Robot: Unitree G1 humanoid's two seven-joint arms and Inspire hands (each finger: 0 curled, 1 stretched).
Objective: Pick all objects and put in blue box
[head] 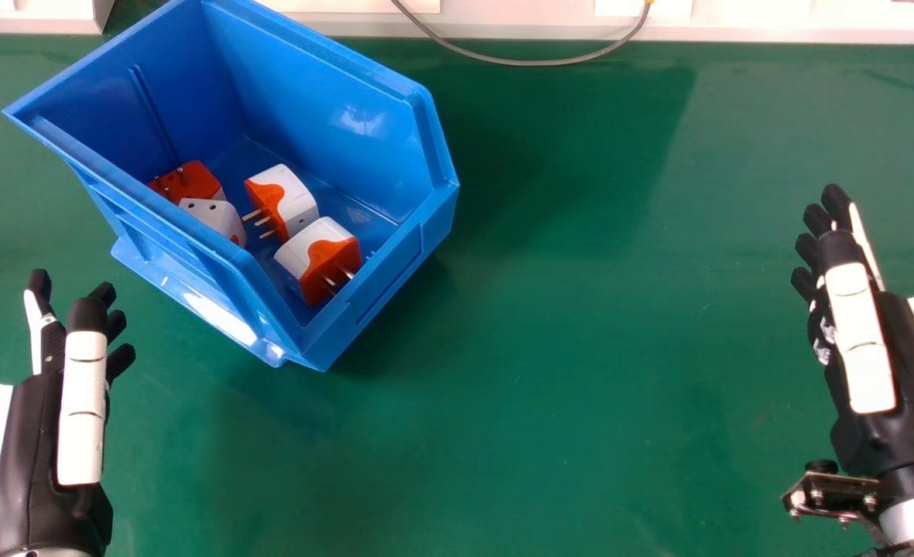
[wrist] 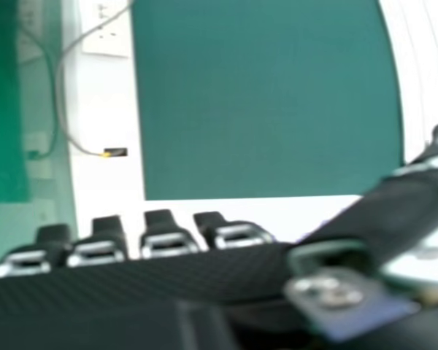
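Grey cable [head: 503,60] behind green table [head: 565,325].Grey cable [head: 503,60] at table's [head: 565,325] far edge.

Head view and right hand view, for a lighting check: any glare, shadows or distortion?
Head view: glare patches on the box, shadows on the table beside it; right hand view: the green surface has a bowed edge, perhaps lens distortion.

A green tabletop [head: 565,325] — the blue box [head: 325,93] stands on it, left of centre.

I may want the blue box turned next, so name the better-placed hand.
Left, I'd judge: the left hand, open and empty, is close beside the blue box, while the right hand is much farther off to the right.
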